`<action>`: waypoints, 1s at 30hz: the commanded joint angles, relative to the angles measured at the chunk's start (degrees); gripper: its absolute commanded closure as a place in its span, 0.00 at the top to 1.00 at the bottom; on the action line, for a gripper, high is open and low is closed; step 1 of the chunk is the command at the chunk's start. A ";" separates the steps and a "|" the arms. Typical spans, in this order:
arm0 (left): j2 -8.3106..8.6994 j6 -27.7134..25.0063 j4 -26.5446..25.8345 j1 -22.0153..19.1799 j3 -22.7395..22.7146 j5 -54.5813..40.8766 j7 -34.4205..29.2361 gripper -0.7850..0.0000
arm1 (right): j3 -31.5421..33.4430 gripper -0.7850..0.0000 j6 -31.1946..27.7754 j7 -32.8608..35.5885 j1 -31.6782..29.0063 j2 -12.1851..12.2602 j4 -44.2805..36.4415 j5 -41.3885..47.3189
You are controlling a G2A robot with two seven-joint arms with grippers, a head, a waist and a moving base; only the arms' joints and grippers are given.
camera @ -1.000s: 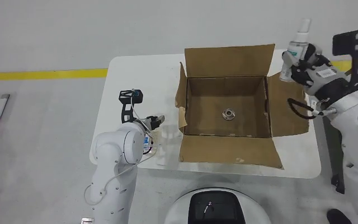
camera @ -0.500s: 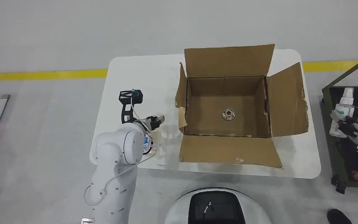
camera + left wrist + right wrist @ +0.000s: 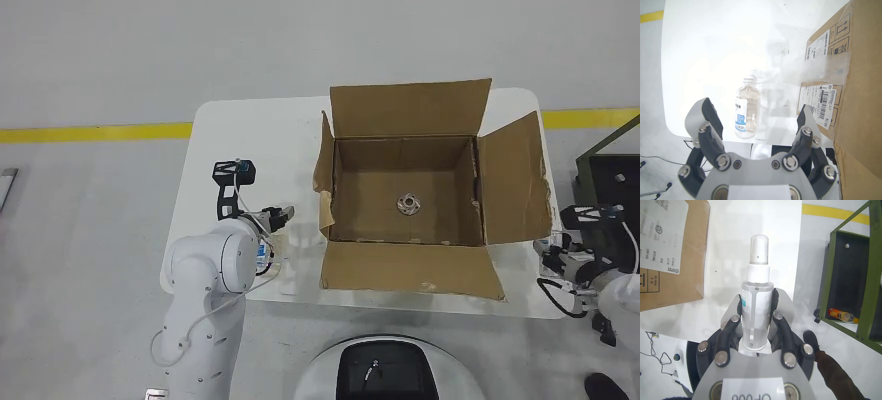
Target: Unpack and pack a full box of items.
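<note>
The cardboard box (image 3: 405,205) stands open on the right half of the white table (image 3: 250,130), all four flaps folded outward. The front flap reaches close to the table's near edge and the right flap close to its right edge. A small round metal part (image 3: 407,203) lies alone on the box floor, with bare cardboard all around it.

The left gripper (image 3: 755,108) hangs with its fingers spread wide on either side of a clear plastic bottle (image 3: 745,106), neither pad touching it. The bottle sits on the table close to the near edge, cap pointing away from the wrist; whether it stands or lies is hard to judge from here. The box's labelled side wall (image 3: 819,102) runs just beside one finger, while the other side and the table beyond the cap are open white surface.

The right gripper (image 3: 757,301) is clamped on a clear spray bottle (image 3: 758,273), which it holds over the table. In the top view it sits over the table's right edge. It lies between the box's right flap and a green framed bin (image 3: 848,285), where an orange bottle (image 3: 843,315) lies.
</note>
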 commanded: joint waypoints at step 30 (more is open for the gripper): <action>0.00 0.00 0.00 0.00 0.00 0.00 0.00 1.00 | -9.18 0.45 -2.76 3.40 6.46 0.74 7.76 -5.79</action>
